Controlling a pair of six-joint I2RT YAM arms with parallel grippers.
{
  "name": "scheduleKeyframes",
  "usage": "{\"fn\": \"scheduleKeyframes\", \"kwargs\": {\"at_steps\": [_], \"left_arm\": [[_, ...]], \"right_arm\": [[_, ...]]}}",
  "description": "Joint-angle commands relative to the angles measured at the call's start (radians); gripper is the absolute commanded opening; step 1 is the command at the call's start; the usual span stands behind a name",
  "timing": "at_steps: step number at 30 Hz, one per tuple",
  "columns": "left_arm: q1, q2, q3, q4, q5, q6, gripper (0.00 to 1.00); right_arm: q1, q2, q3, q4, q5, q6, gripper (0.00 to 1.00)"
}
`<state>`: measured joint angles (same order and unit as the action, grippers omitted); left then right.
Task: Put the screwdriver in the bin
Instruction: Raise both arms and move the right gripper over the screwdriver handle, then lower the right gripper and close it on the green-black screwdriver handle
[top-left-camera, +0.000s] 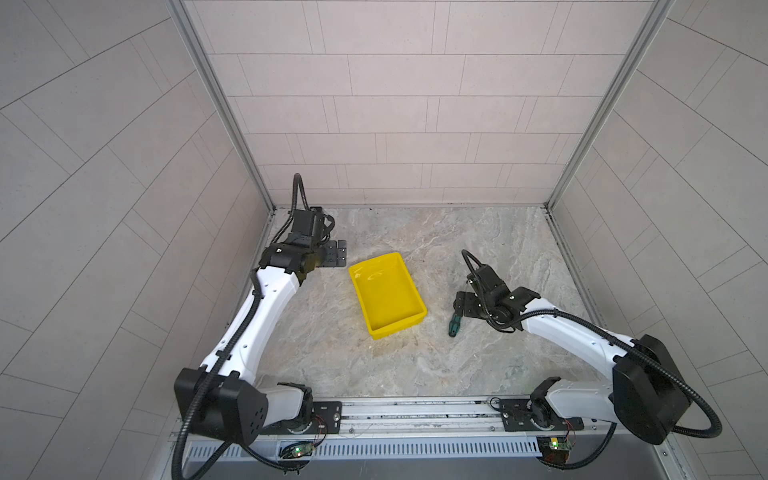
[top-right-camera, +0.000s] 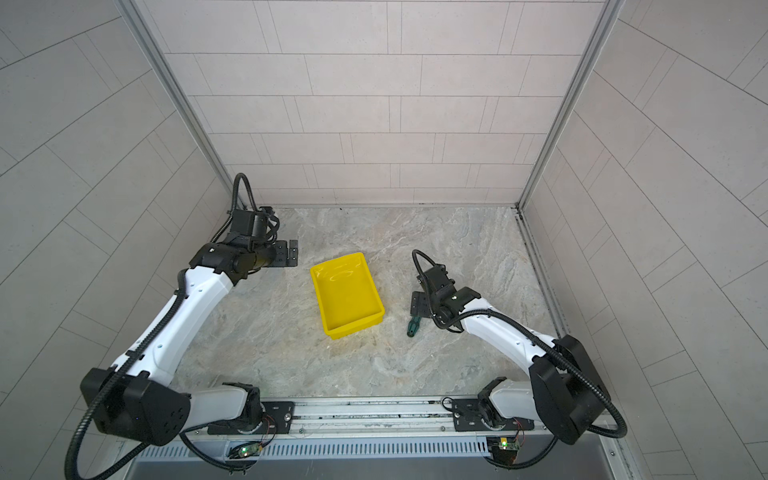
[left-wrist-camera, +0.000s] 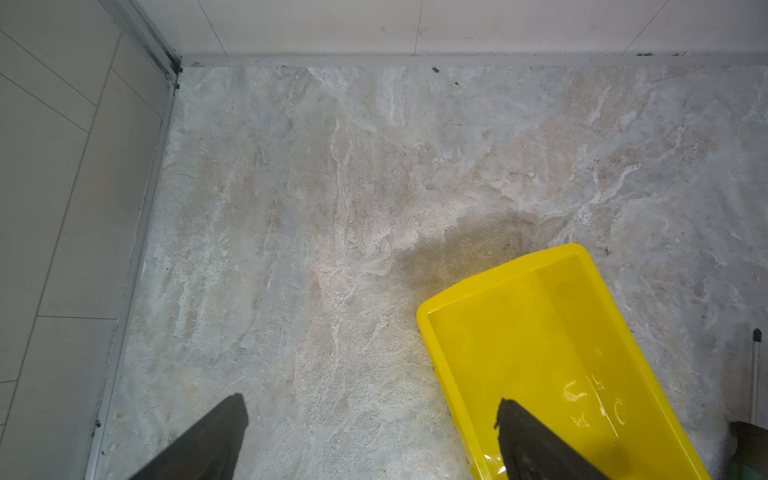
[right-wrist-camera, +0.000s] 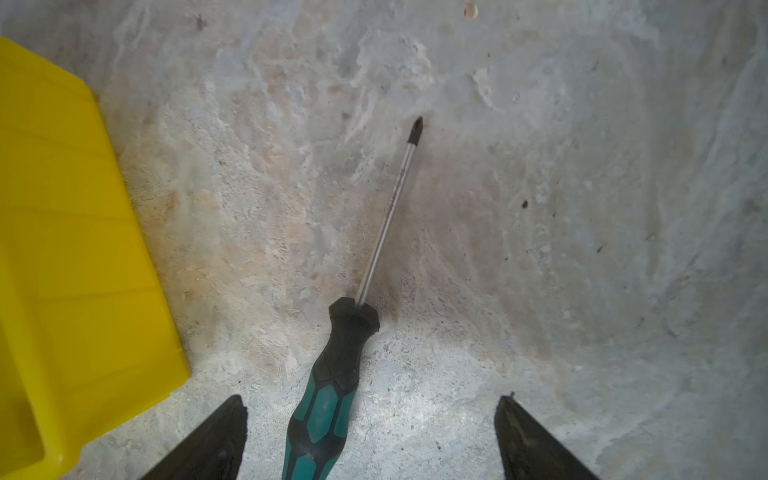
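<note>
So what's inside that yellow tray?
Nothing: the bin holds only glare on its bare floor. The screwdriver lies outside, on the table. A sliver behind the bin's near wall is hidden.

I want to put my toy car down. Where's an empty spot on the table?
The widest bare patch runs from the bin to the back wall. Another lies in front, between the bin and the metal rail at the arms' bases. It is crowded right of the bin, where the screwdriver lies under the right arm's open jaws.
</note>
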<state>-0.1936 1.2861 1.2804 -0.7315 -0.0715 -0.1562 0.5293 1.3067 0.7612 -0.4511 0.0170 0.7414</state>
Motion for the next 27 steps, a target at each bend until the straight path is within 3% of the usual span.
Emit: {"fn": "scheduleKeyframes", "kwargs": {"at_steps": [1, 10, 27], "left_arm": [[-0.014, -0.022, 0.002, -0.01, -0.075, 0.001, 1.0], [-0.038, -0.035, -0.011, -0.018, -0.18, 0.007, 1.0], [-0.058, -0.033, -0.019, -0.015, -0.244, 0.019, 1.0]], "right_arm": [[0.015, 0.023, 0.01, 0.037, 0.037, 0.057, 0.83], [0.028, 0.162, 0.058, 0.069, 0.005, 0.015, 0.63], [0.041, 0.213, 0.024, 0.096, 0.006, 0.029, 0.47]]}}
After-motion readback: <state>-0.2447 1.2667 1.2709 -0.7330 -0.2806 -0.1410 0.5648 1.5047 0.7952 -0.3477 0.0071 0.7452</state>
